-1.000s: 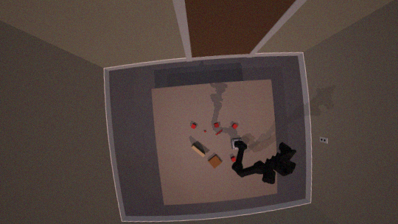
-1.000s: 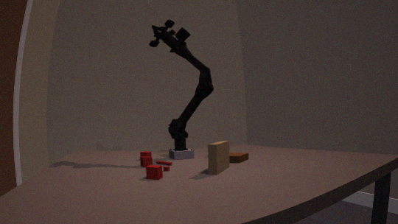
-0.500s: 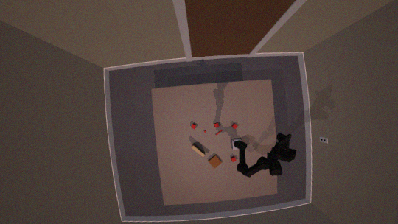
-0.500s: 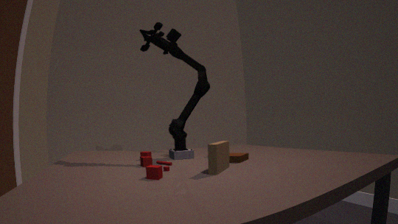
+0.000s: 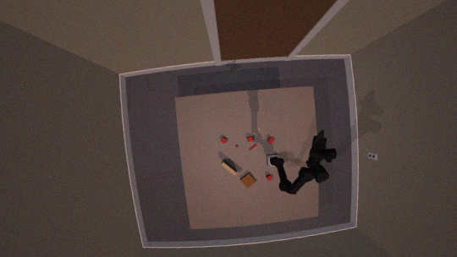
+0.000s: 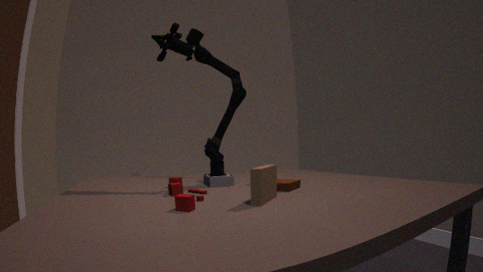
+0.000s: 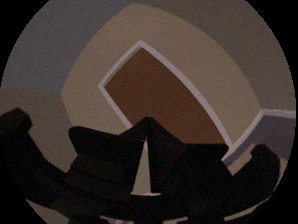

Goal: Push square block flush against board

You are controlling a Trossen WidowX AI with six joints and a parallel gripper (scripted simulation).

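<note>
A: Where do we find the square block [image 5: 248, 179]?

B: Taking the arm's grey base [image 6: 218, 180] as our landmark, we see the block lying flat on the table [image 6: 313, 224], off to one side of the base and a little behind the board [image 6: 263, 184] in the exterior view. It is a low, orange-brown piece.

A: And the board itself?

B: We see it standing upright on a long edge, pale tan, nearer the camera than the base in the exterior view. From the top view the board [image 5: 228, 167] sits diagonally, with the block just beside its lower end. The two look close, but we cannot tell whether they touch; no full side of the block lies flat against the board.

A: What do we make of the gripper [image 6: 164, 45]?

B: It is high above the base, at the end of the raised arm [image 6: 228, 107], well apart from both the block and the board. Its fingers are drawn fully together and we see nothing between them. In the wrist view the dark fingers meet in a point, with only a thin pale sliver showing below, and the lens looks out at the room, not at the table.

A: Anything else near the base?

B: Several red blocks [image 6: 184, 202] of different sizes are scattered on the table on the other side of the base from the board, with one flat red strip [image 6: 197, 191] lying among them. In the top view one small red piece [image 5: 269, 177] lies close to the base on the block's side.
</note>
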